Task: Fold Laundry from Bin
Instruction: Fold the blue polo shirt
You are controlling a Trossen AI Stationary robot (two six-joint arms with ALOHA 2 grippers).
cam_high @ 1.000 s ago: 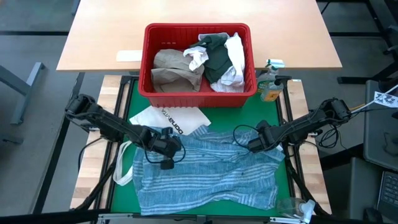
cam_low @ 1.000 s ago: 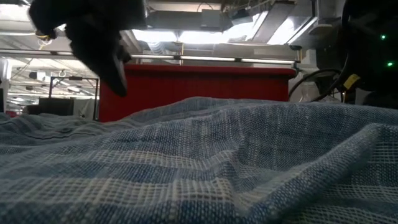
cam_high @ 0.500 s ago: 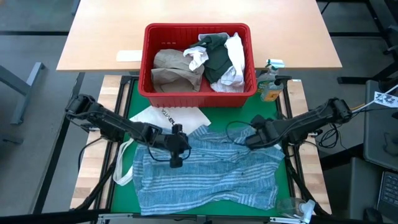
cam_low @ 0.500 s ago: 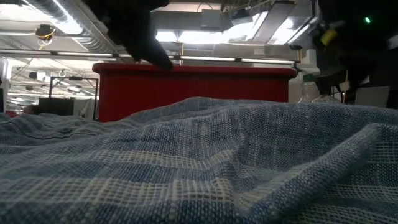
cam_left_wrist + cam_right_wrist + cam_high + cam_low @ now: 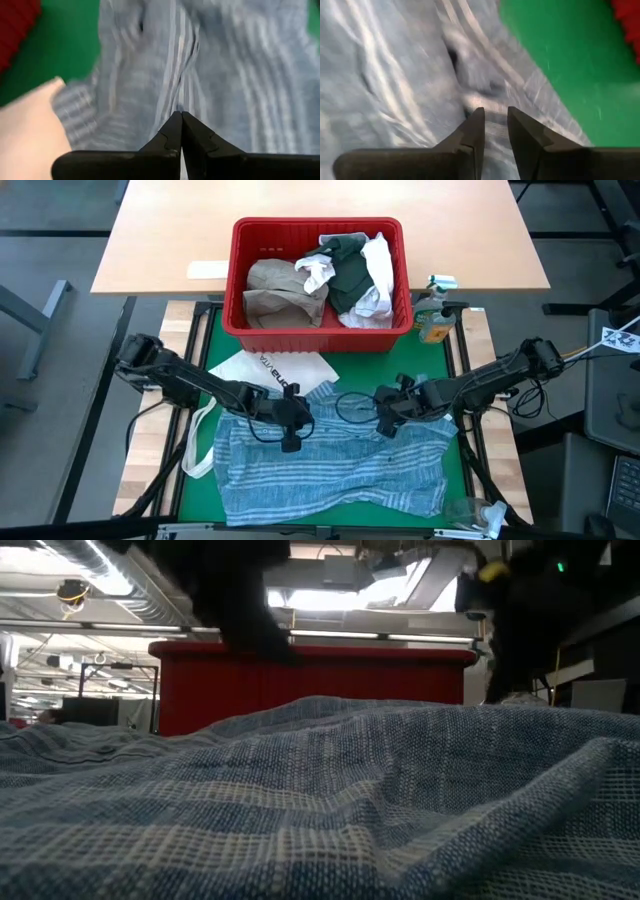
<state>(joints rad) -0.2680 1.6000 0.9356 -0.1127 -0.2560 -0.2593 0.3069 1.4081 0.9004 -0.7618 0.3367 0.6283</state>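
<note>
One bin [image 5: 318,280], two tools

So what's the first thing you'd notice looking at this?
A big blue-striped cloth spread over the green mat, with both dark arms reaching in over its far edge. The left pincer is shut; the right pincer hovers beside it. Behind them sits a red bin full of crumpled clothes.
</note>
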